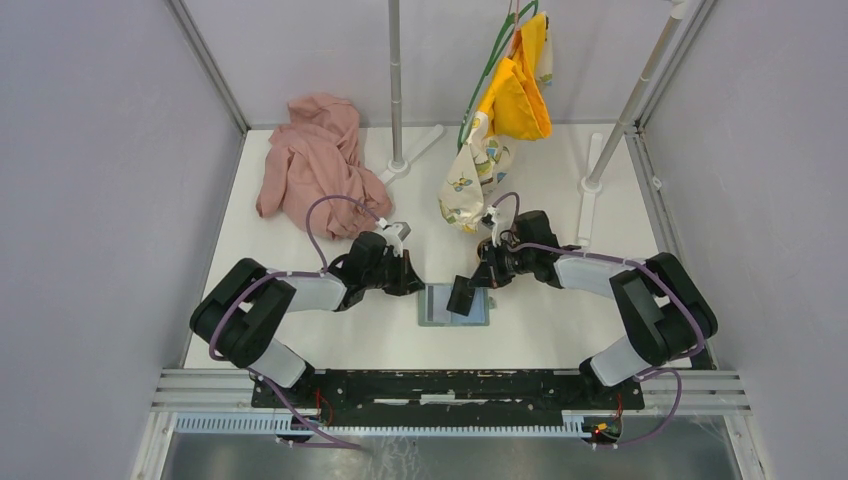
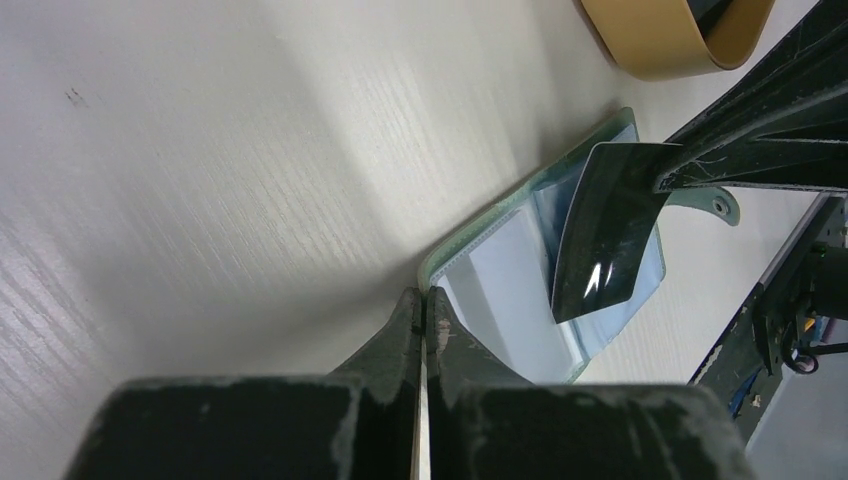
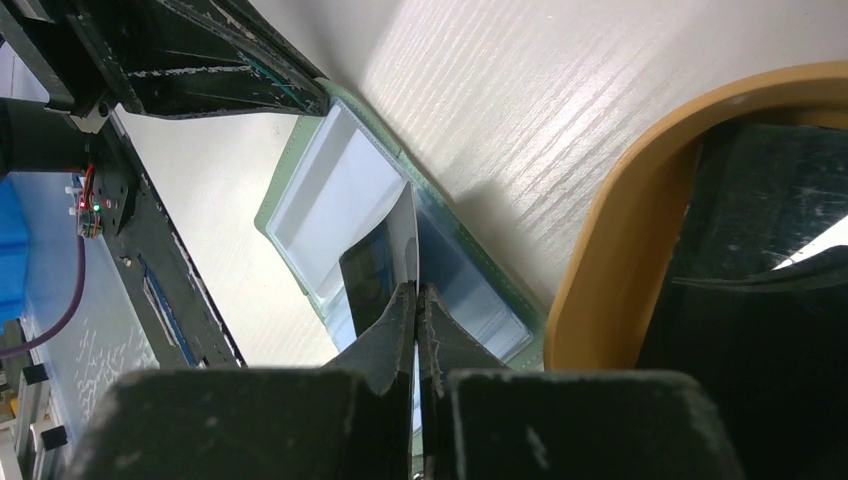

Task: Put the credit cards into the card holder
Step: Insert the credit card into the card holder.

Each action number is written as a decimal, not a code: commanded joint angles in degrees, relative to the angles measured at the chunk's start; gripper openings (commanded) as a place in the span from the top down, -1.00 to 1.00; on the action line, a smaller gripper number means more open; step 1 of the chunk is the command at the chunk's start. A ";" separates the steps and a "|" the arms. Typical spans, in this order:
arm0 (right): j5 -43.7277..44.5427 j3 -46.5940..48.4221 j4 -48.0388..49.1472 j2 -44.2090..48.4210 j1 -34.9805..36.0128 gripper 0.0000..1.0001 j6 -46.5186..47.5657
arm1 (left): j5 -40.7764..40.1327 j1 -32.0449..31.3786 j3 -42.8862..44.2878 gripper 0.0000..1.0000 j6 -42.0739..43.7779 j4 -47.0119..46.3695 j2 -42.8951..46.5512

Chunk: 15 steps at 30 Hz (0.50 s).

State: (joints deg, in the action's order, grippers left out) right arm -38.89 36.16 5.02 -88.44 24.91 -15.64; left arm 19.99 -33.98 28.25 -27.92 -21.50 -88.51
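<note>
The card holder (image 1: 440, 312) lies open on the table, sage-green rim around pale clear sleeves (image 2: 500, 300). My left gripper (image 2: 425, 295) is shut with its tips pinched on the holder's left corner edge (image 3: 325, 100). My right gripper (image 3: 417, 288) is shut on a black credit card (image 2: 605, 230), held tilted over the holder's right half with its lower end on the sleeves (image 3: 375, 280). In the top view this card (image 1: 462, 296) sits dark over the holder between both grippers. More dark cards (image 3: 760, 230) lie in the oval wooden tray (image 3: 620, 220).
The tray (image 2: 665, 45) stands just behind the holder, under my right wrist. A pink cloth (image 1: 315, 165) lies at back left, a patterned cloth (image 1: 470, 185) and hanging yellow fabric (image 1: 515, 90) at back centre. Upright poles (image 1: 397, 90) stand behind; a metal rail (image 1: 450, 385) runs along the front.
</note>
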 commanded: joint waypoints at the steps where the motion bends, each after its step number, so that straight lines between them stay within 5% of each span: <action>1: 1.34 0.06 0.54 -0.59 0.46 1.00 -1.32 | 2.47 -0.30 1.45 0.96 1.64 -1.62 -0.26; 8: 1.57 -1.52 2.80 -0.37 0.49 1.00 -4.30 | 1.05 -0.30 0.24 0.90 -1.33 -2.56 1.76; 12: 2.83 -1.68 2.89 -1.26 0.43 1.00 -4.56 | -5.43 -0.31 -0.12 0.32 -2.55 1.44 6.84; 15: 2.90 -1.53 2.82 -1.72 0.49 1.00 -4.58 | -8.13 -0.36 -0.32 0.16 -2.17 5.65 11.94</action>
State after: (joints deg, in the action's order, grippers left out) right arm -38.48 35.03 6.83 -89.12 25.19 -19.94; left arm 16.56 -34.17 27.97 -29.06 -18.79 -83.40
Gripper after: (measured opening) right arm 0.006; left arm 0.391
